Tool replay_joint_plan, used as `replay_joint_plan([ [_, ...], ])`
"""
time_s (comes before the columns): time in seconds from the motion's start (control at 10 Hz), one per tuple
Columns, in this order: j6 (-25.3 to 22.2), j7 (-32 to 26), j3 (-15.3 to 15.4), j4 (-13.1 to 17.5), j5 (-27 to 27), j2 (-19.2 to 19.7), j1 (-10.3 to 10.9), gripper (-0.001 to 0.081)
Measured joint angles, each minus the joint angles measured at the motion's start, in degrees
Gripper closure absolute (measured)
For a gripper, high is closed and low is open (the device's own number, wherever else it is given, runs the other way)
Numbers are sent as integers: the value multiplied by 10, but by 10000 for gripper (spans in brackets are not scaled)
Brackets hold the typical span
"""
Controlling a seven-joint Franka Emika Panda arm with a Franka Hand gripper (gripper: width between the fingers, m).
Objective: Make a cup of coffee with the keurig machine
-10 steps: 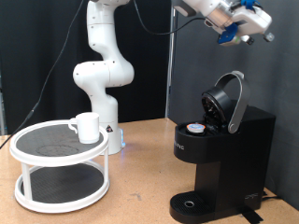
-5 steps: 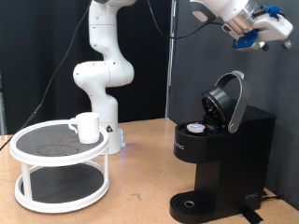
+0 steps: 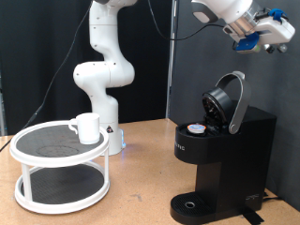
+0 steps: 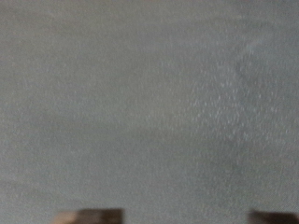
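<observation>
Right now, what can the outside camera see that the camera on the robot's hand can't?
Only the exterior view shows the keurig machine with its lid up and a pod inside, the cup on the white two-level stand, and the gripper high above the machine. The wrist view shows a blank grey surface. Both share just the grey wall and the gripper: its fingers peek in.

A plain white cup (image 3: 87,127) sits on a white stand (image 3: 60,174) with dark speckled shelves; the keurig machine (image 3: 221,157) is black with silver lettering; blue shows on the gripper (image 3: 263,31)
</observation>
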Motion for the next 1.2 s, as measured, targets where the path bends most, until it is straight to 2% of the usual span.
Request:
replay_joint_plan([
  [0.1, -8, -1, -3, -1, -9, -2, -3, 623],
  [0.2, -16, 0, -6, -3, -17, -2, -7, 623],
  [0.3, -28, 0, -10, -6, -22, -3, -11, 763],
  [0.4, -40, 0, -14, -11, -25, -4, -16, 792],
  [0.8, -72, -5, -25, -46, -30, -20, -29, 805],
  [1.2, -83, -22, -38, -90, -29, -53, -38, 806],
])
